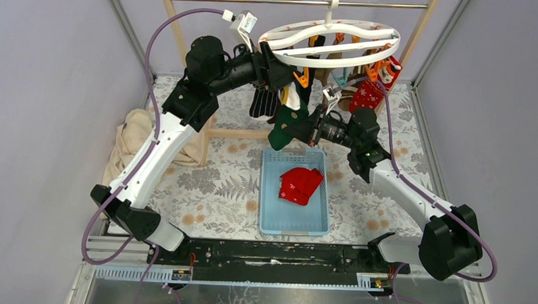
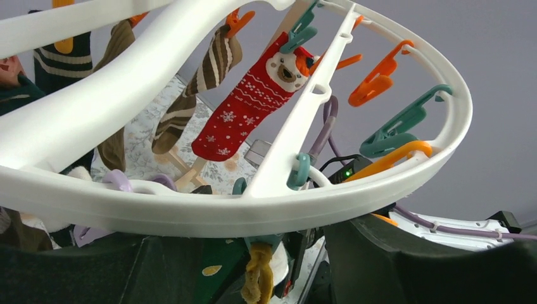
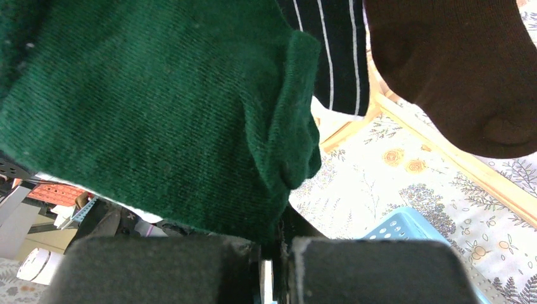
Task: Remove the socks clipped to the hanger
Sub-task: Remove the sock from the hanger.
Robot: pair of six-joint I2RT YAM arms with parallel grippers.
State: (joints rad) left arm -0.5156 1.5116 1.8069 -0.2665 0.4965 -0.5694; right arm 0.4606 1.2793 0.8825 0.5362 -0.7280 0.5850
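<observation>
Right wrist: R end effector (image 3: 273,256) grips green sock (image 3: 145,114), edge prob.

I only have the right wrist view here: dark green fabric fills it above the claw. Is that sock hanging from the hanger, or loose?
Observer: In the top view, the green sock hangs below the near rim of the hanger, pinched by the right claw.
Operator: Where is the left claw?
Observer: The left claw is up at that rim, open, beside an orange clip.
Operator: Is anything off the hanger already?
Observer: One red sock lies in the blue basket on the table.
</observation>
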